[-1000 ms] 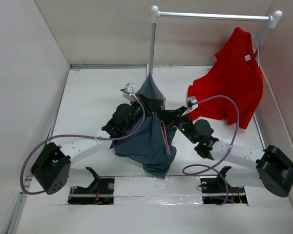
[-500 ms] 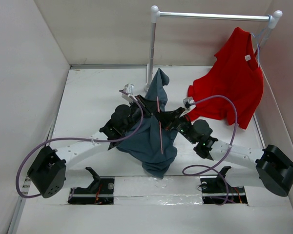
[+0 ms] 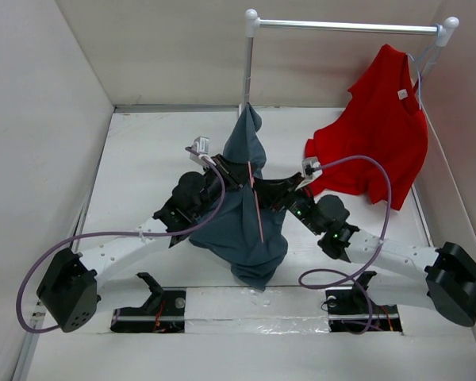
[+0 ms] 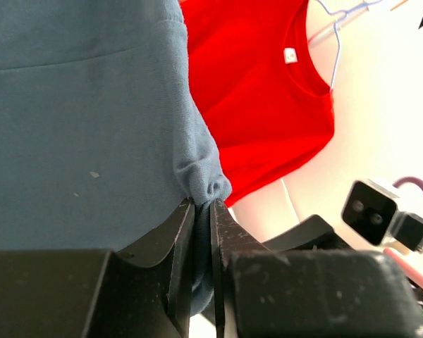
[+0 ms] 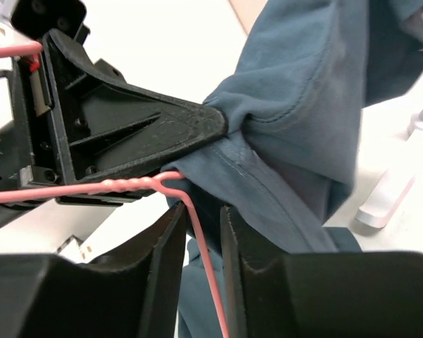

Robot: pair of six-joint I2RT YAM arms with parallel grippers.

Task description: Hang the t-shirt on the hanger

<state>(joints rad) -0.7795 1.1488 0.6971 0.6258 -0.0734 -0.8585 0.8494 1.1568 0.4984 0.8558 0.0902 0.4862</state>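
The blue-grey t-shirt (image 3: 238,230) hangs bunched between both grippers above the table's middle, its top peaking by the rack post. My left gripper (image 3: 228,171) is shut on a fold of it; the left wrist view shows the cloth (image 4: 77,127) pinched between the jaws (image 4: 202,205). The pink wire hanger (image 3: 255,202) runs down the shirt's front. In the right wrist view its wire (image 5: 92,187) bends and passes between my right gripper's (image 5: 201,211) nearly closed jaws, with shirt cloth (image 5: 303,105) just behind. My right gripper (image 3: 263,190) sits right of the left one.
A bright red t-shirt (image 3: 381,135) hangs on a pale hanger from the white rack rail (image 3: 345,26) at the back right. The rack post (image 3: 247,71) stands just behind the held shirt. White walls close in on the left, back and right.
The left arm has drawn back a little and its gripper has moved left. The shirt's peak swung right, then back to the rack post. The pink wire has shifted toward the shirt's middle.
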